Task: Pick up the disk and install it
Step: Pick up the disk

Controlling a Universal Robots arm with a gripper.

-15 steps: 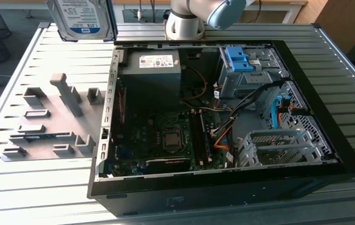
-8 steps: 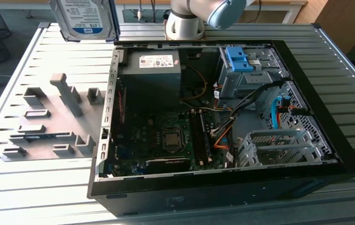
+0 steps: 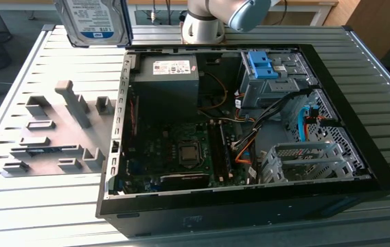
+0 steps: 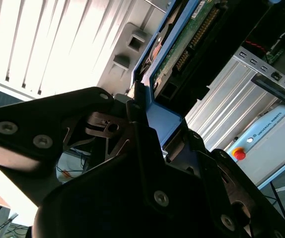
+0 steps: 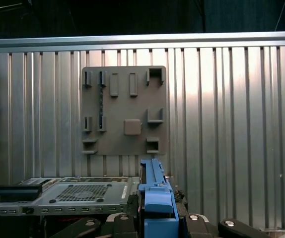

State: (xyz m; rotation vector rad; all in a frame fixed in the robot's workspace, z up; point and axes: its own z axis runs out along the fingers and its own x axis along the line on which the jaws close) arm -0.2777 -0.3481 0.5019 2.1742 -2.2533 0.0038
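Black gripper (image 4: 150,124) fingers (image 4: 141,139) clamp the blue frame (image 4: 165,121) of the disk (image 4: 187,39) in the second wrist view; it reaches out beyond them. At the exterior view's left the disk hangs beyond the grey holder plate (image 3: 51,134), nearly upright, label facing the camera, long axis up and down. Toward the exterior view's right lies the open computer case (image 3: 250,128).

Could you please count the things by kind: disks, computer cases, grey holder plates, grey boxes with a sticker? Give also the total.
Silver metal disk with blue plastic bracket: 1
Open black computer case: 1
Grey plastic holder plate: 1
Grey metal box with white sticker: 1
Total: 4
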